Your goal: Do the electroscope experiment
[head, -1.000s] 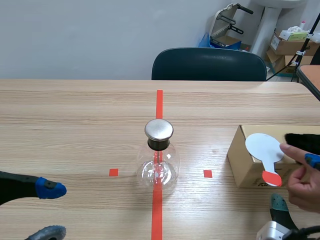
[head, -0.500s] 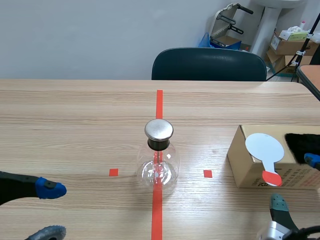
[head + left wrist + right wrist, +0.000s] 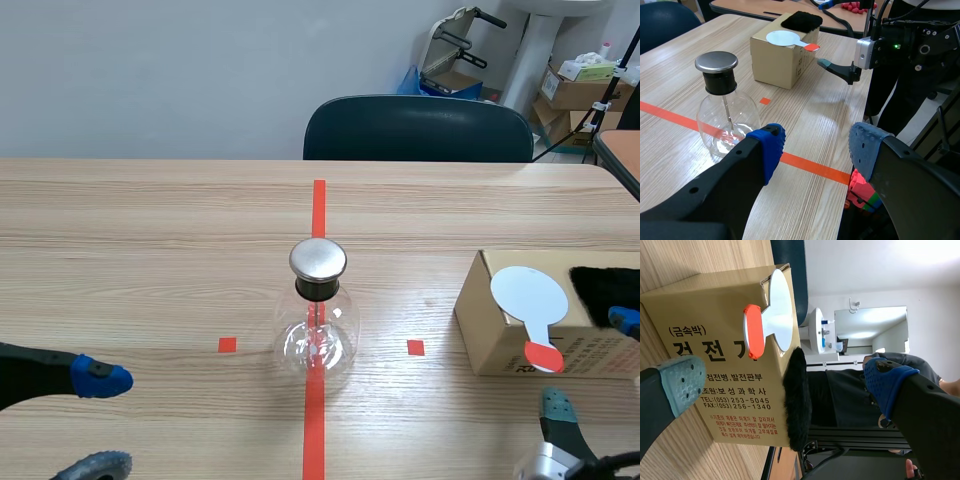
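The electroscope, a round glass flask [image 3: 318,335] with a metal cap [image 3: 318,259], stands on the red tape line at mid-table. In the left wrist view the flask [image 3: 727,120] is ahead of my left gripper [image 3: 815,150] and off to one side. That gripper [image 3: 100,420] is open and empty at the near left. A cardboard box [image 3: 500,335] at the right carries a white paddle [image 3: 530,295] with an orange-red handle end, and a black fur cloth [image 3: 603,285]. My right gripper [image 3: 592,365] is open by the box's near side; the paddle [image 3: 777,310] and fur [image 3: 797,400] lie ahead of its pads.
A dark chair [image 3: 418,128] stands behind the table's far edge. Cardboard boxes [image 3: 575,85] and clutter fill the back right corner. The table's right edge runs just past the box, with the robot's stand [image 3: 910,60] beyond it.
A person's hand that was at the paddle's handle by the box's near right corner has gone out of view. Both grippers, the flask and the paddle stay where they were.
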Tool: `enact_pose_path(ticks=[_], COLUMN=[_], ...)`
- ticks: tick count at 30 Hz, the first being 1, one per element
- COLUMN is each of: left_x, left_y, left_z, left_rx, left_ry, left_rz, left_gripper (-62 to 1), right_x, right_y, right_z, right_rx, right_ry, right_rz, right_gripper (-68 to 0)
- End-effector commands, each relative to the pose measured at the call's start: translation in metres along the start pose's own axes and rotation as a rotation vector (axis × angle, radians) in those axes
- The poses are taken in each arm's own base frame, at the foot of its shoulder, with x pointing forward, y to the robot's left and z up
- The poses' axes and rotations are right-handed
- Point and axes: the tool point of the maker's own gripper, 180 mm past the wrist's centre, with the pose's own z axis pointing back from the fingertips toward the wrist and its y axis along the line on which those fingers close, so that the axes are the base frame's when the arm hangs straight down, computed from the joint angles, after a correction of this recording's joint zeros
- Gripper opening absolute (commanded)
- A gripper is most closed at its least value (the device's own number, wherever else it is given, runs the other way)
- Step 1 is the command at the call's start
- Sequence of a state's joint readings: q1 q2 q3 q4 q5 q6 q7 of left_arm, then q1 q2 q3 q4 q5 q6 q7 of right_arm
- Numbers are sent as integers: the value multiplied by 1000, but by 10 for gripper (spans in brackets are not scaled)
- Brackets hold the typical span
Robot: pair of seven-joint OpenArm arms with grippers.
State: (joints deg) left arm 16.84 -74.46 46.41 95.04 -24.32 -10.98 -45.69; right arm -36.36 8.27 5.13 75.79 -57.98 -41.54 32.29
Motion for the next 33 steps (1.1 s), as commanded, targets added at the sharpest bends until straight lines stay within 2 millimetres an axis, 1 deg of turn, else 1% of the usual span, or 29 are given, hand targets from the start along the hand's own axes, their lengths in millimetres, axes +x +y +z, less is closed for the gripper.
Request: enact_pose_path(ticks=[1,9,12,15,18,23,25,27,30,33], left_x=[8,8,8,8,9,9,6,3,0,-5], left_y=[-3,-3,-2,-2,-1,6,12,17,26,45], left_z=[-3,-3,-3,-3,-3,-4,-6,-9,-14,-19], left_rx=[-7,-6,-4,-3,4,48,85,110,145,229], left_ry=[-34,-33,-34,-34,-37,-43,-34,-21,-4,17], left_rz=[7,6,3,4,10,46,53,59,43,36], left_gripper=[-292,-292,-292,-292,-292,-292,-292,-292,-292,-292], right_x=[-3,-3,-1,2,0,5,10,14,16,22], right_y=[-18,-15,-9,-3,-8,-12,-16,-26,-47,-66], right_z=[-4,-2,3,13,27,51,58,60,49,33], right_rx=[-74,-60,-34,0,16,150,198,214,191,187], right_ry=[-4,-3,-2,-2,9,-39,-80,-105,-116,-151], right_rz=[41,35,2,-62,-140,-304,-371,-453,-579,-666], right_gripper=[4,4,4,4,4,4,4,4,4,4])
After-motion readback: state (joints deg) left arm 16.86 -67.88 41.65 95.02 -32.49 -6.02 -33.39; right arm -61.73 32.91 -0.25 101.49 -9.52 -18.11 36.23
